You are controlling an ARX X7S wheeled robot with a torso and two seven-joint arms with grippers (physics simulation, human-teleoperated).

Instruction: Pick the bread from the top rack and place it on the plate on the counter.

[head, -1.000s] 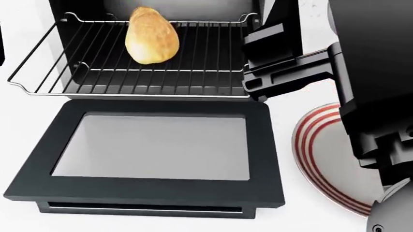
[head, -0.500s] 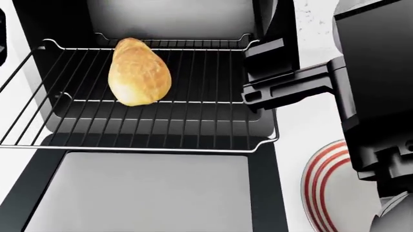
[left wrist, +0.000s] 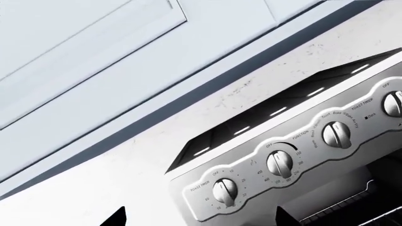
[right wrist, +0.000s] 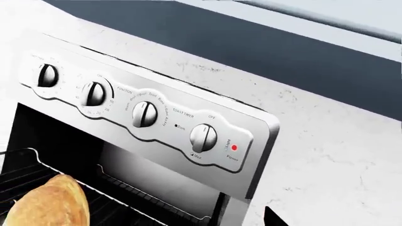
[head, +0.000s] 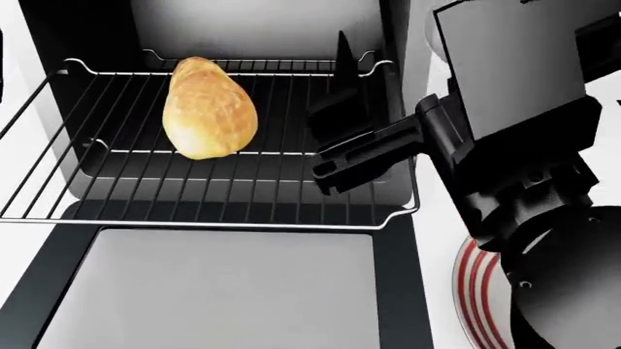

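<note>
The golden bread [head: 209,109] lies on the left half of the silver top rack [head: 291,196], which is pulled out of the oven mouth. My right gripper [head: 335,116] hangs open over the rack's right side, about a hand's width right of the bread and not touching it. In the right wrist view the bread [right wrist: 47,206] shows low at the edge, with one dark fingertip [right wrist: 274,219] at the bottom edge, right of the middle. The red-ringed plate [head: 473,291] sits on the white counter [head: 437,243], mostly hidden by my right arm. My left gripper [left wrist: 201,220] is open and holds nothing.
The oven's glass door [head: 223,291] lies folded down flat below the rack. A second rack shows through the top rack's bars. The control panel with silver knobs [right wrist: 144,114] spans the oven's top; the left wrist view faces those knobs [left wrist: 279,164] and pale cabinets.
The head view first shifted closer on the oven, cutting off the door's front. Since then my right gripper has swung left over the rack toward the bread and turned. The bread has not moved.
</note>
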